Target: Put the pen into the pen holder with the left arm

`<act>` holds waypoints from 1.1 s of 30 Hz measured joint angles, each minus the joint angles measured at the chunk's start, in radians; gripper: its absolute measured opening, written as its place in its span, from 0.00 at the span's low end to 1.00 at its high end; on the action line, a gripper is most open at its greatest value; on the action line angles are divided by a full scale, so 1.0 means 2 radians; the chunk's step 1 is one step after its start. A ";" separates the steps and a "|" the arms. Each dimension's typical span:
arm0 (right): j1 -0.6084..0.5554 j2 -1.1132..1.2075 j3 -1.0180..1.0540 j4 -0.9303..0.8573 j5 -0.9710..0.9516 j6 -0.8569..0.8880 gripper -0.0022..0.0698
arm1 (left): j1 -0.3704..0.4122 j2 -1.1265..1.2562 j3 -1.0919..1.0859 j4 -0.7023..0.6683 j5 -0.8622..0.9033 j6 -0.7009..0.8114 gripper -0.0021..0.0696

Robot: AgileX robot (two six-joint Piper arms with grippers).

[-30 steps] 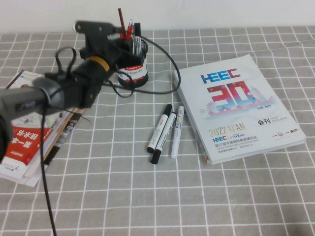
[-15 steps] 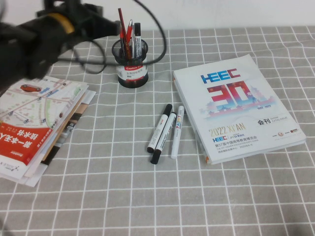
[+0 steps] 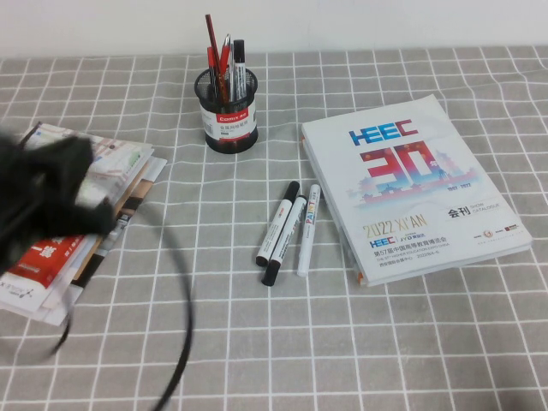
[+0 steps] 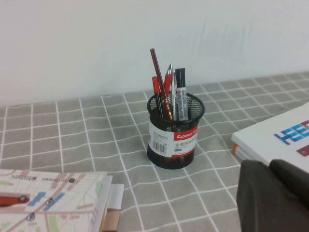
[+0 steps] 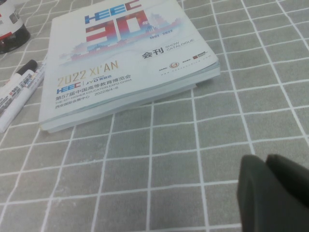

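Pen (image 3: 211,47) upright in pen holder (image 3: 227,120), lower half hidden.

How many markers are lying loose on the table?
3, side by side mid-table, left of the catalogue: a black-capped marker, a second black-capped one, and an all-white one nearest the catalogue. More pens stand in the pen holder.

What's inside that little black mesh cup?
The pen holder holds the long dark-red pen, standing upright, with a red pen, a silver one and a black-capped marker. Their lower ends are hidden behind the label band.
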 joint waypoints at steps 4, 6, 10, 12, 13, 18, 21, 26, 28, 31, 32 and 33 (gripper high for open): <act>0.000 0.000 0.000 0.000 0.000 0.000 0.01 | 0.000 -0.086 0.060 -0.002 0.006 -0.021 0.03; 0.000 0.000 0.000 0.000 0.000 0.000 0.01 | 0.000 -0.118 0.082 -0.003 0.019 -0.039 0.03; 0.000 0.000 0.000 0.000 0.000 0.000 0.01 | 0.000 -0.167 0.114 -0.004 0.055 -0.059 0.03; 0.000 0.000 0.000 0.000 0.000 0.000 0.01 | 0.000 -0.174 0.127 -0.004 0.065 -0.062 0.03; 0.000 0.000 0.000 0.000 0.000 0.000 0.01 | 0.000 -0.175 0.132 -0.004 0.069 -0.063 0.03; 0.000 0.000 0.000 0.000 0.000 0.000 0.01 | 0.000 -0.175 0.137 -0.004 0.094 -0.068 0.03; 0.000 0.000 0.000 0.000 0.000 0.000 0.01 | 0.000 -0.177 0.137 -0.004 0.105 -0.070 0.03; 0.000 0.000 0.000 0.000 0.000 0.000 0.01 | 0.000 -0.200 0.146 0.003 0.098 -0.066 0.03; 0.000 0.000 0.000 0.000 0.000 0.000 0.01 | 0.007 -0.226 0.163 -0.007 0.091 -0.049 0.03; 0.000 0.000 0.000 0.000 0.000 0.000 0.01 | 0.037 -0.284 0.194 -0.067 0.085 0.013 0.03; 0.000 0.000 0.000 0.000 0.000 0.000 0.01 | 0.050 -0.306 0.208 -0.088 0.083 0.039 0.03; 0.000 0.000 0.000 0.000 0.000 0.000 0.01 | 0.063 -0.329 0.222 -0.105 0.079 0.059 0.03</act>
